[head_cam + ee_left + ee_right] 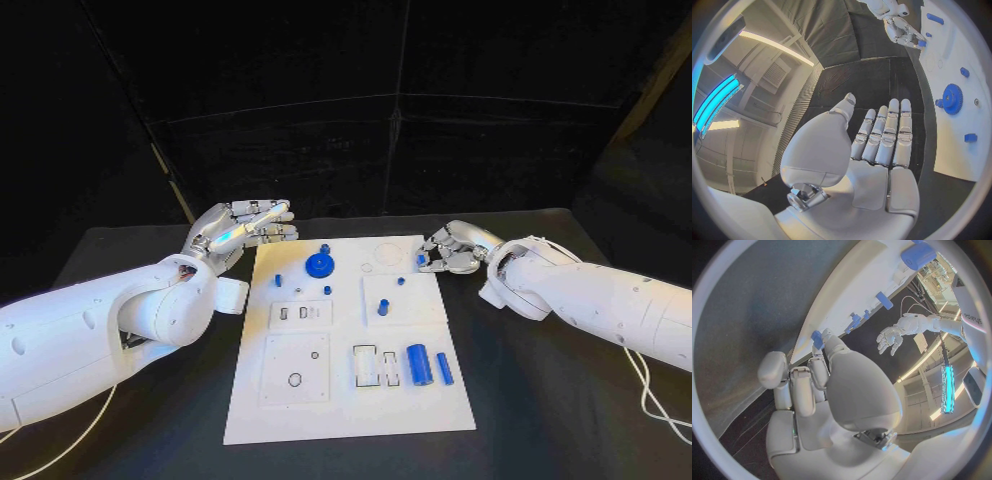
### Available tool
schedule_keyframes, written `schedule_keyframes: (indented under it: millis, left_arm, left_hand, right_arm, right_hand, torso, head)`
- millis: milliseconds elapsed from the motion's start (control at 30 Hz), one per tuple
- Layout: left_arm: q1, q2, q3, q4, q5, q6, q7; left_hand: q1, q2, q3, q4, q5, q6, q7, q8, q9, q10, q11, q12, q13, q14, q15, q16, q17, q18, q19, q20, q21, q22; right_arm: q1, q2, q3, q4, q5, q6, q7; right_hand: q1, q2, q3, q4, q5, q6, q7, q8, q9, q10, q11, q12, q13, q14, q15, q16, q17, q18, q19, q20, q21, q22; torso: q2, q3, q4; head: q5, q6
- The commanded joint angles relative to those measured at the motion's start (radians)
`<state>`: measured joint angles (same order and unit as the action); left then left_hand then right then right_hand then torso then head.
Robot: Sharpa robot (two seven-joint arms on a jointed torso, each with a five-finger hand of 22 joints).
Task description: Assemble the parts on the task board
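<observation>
Right hand (450, 252) pinches a small blue part (423, 259) at the task board's (346, 400) far right edge; left hand (238, 232) hovers open, holding nothing. Risk: the thin fingertip grip may let the part slip.

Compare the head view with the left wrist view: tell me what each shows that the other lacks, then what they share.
Head view alone: the near end of the task board, with its large blue cylinder and the slim blue rod beside it.

Left wrist view alone: the left hand from behind, palm bare, fingers straight and close together, holding nothing.

Both: the blue gear on the board, and the right hand at the board's right edge, pinching a small blue part.
</observation>
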<state>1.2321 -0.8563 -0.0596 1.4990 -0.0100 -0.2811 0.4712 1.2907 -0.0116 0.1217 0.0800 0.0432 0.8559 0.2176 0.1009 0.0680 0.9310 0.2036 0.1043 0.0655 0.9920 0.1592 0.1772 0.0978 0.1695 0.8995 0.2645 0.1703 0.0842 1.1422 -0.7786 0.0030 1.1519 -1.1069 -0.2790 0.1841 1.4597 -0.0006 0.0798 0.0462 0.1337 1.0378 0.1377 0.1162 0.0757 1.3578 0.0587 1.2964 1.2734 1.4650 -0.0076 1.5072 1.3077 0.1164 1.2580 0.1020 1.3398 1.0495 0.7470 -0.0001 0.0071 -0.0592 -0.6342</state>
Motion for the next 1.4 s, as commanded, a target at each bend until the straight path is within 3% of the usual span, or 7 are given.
schedule_keyframes:
  millis: [33,267,567,800,1033,1200,1400]
  left_arm:
    - [0.001,0.001,0.001,0.001,-0.004,0.012,-0.003]
    - [0.001,0.0,0.001,0.001,-0.004,0.013,-0.004]
    - [0.001,-0.002,0.001,0.002,-0.004,0.013,-0.005]
    - [0.001,-0.004,0.001,0.002,-0.004,0.012,-0.007]
    - [0.001,0.004,0.0,-0.003,-0.004,0.013,-0.008]
    - [0.001,0.014,-0.001,-0.012,-0.004,0.014,-0.009]
    - [0.002,0.03,-0.001,-0.028,-0.003,0.014,-0.01]
  left_hand:
    - [0.003,0.01,-0.001,-0.005,0.003,0.003,0.044,-0.003,-0.002,0.0,0.005,-0.005,-0.002,-0.005,0.002,-0.005,-0.001,0.009,0.009,0.001,-0.004,-0.001]
    - [0.003,0.011,-0.001,-0.006,0.003,0.003,0.044,-0.004,-0.002,0.0,0.005,-0.005,-0.001,-0.005,0.003,-0.006,-0.001,0.009,0.009,0.001,-0.004,-0.001]
    - [0.003,0.011,-0.001,-0.006,0.003,0.003,0.044,-0.004,-0.002,0.0,0.005,-0.005,-0.001,-0.005,0.003,-0.006,-0.001,0.009,0.009,0.001,-0.004,-0.001]
    - [0.003,0.012,-0.001,-0.006,0.003,0.004,0.044,-0.004,-0.001,0.0,0.005,-0.006,-0.001,-0.005,0.003,-0.006,-0.002,0.009,0.009,0.001,-0.005,-0.002]
    - [0.003,0.012,-0.001,-0.006,0.003,0.004,0.044,-0.004,-0.001,0.0,0.005,-0.006,-0.001,-0.004,0.002,-0.006,-0.001,0.009,0.009,0.001,-0.005,-0.002]
    - [0.003,0.013,-0.001,-0.007,0.003,0.004,0.044,-0.004,-0.001,0.0,0.004,-0.006,-0.001,-0.004,0.002,-0.006,-0.001,0.009,0.009,0.001,-0.005,-0.002]
    - [0.003,0.013,-0.001,-0.007,0.003,0.004,0.044,-0.004,-0.001,0.001,0.004,-0.006,-0.001,-0.003,0.002,-0.005,-0.001,0.009,0.01,0.0,-0.005,-0.002]
  right_arm:
    - [0.002,0.001,0.0,-0.002,-0.005,0.004,0.0]
    - [0.002,0.003,0.0,-0.001,-0.005,-0.01,-0.001]
    - [0.002,-0.013,0.001,0.031,-0.005,-0.072,-0.014]
    - [0.003,-0.054,0.001,0.125,-0.015,-0.092,-0.042]
    - [0.009,-0.064,0.002,0.23,-0.036,-0.111,-0.087]
    - [0.011,-0.033,0.002,0.307,-0.076,-0.141,-0.156]
    - [0.011,0.026,0.002,0.346,-0.129,-0.133,-0.234]
  right_hand:
    - [0.003,0.014,0.008,-0.004,-0.008,0.012,-0.001,0.007,0.002,0.005,-0.006,0.003,-0.001,0.08,-0.009,0.005,0.143,-0.012,0.005,-0.006,0.007,0.004]
    - [0.001,0.024,0.019,-0.007,-0.014,0.024,-0.005,0.012,0.002,0.008,-0.011,0.006,0.002,0.08,-0.013,0.006,0.145,-0.013,0.008,-0.01,0.009,0.008]
    - [0.003,0.04,0.04,-0.012,-0.012,0.031,-0.01,0.016,0.001,0.009,-0.015,0.005,0.002,0.081,-0.018,0.008,0.15,-0.014,0.012,-0.015,0.011,0.012]
    - [-0.003,0.04,0.043,-0.01,-0.009,0.028,-0.009,0.014,0.0,0.005,-0.014,0.0,-0.003,0.081,-0.018,0.008,0.15,-0.015,0.012,-0.015,0.012,0.013]
    - [-0.027,0.032,0.045,-0.001,0.005,0.027,-0.009,0.013,-0.002,0.006,-0.014,-0.001,-0.003,0.082,-0.018,0.009,0.152,-0.015,0.014,-0.016,0.013,0.015]
    - [-0.031,0.033,0.047,0.001,0.006,0.029,-0.01,0.014,-0.002,0.008,-0.015,0.0,-0.001,0.082,-0.018,0.009,0.152,-0.015,0.014,-0.016,0.012,0.014]
    - [-0.021,0.031,0.063,-0.011,0.002,0.031,-0.012,0.016,-0.002,0.011,-0.017,0.004,0.004,0.082,-0.02,0.01,0.153,-0.015,0.014,-0.018,0.012,0.015]
  torso:
    - [0.0,-0.0001,0.0008]
    - [0.0,-0.0005,0.0003]
    - [-0.001,-0.0008,0.0007]
    - [-0.003,-0.0014,-0.001]
    - [-0.012,-0.0054,0.0022]
    - [-0.023,-0.009,0.0044]
    - [-0.035,-0.0146,0.014]
  head:
    - [0.0,0.0]
    - [0.002,-0.002]
    - [0.003,-0.003]
    - [0.005,-0.002]
    - [0.012,-0.008]
    - [0.026,-0.016]
    - [0.042,-0.025]
